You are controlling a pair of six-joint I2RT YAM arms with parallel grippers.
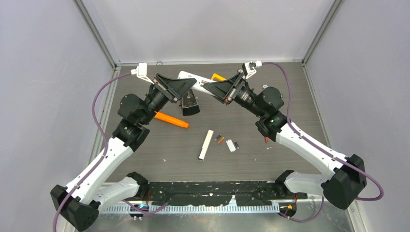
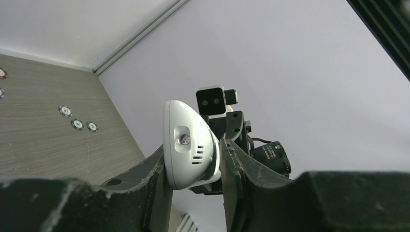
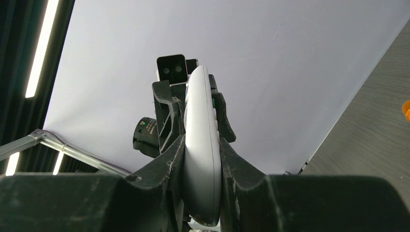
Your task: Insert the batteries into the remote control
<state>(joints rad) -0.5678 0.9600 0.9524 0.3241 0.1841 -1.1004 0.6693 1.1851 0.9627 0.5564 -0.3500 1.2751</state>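
The left hand [image 2: 194, 150] and the right hand [image 3: 200, 142] each pinch the white remote control [image 1: 187, 76]; it spans the gap between them. The batteries [image 1: 219, 138] lie on the desk [image 1: 251, 164], well below both hands.

Robot lab test cell. Evidence, all ref'd to table [image 1: 251, 164]: grey wood-grain top boxed in by plain pale panels [image 1: 208, 29] at back + both sides, alu frame posts [image 1: 98, 34] at far corners. Two arms, left arm [image 1: 104, 159] + right arm [image 1: 314, 150], bolted at near edge, purple cables [image 1: 95, 104] looping off the sides. Black tape [image 1: 208, 186] patched along near edge, perforated metal rail [image 1: 203, 209] just outside that edge. Overhead, per right wrist cam: dark frame w/ LED strip lights [image 3: 38, 48]. Above far side of table, one white remote control [image 1: 188, 76] clamped between both arms: manip rig setup.
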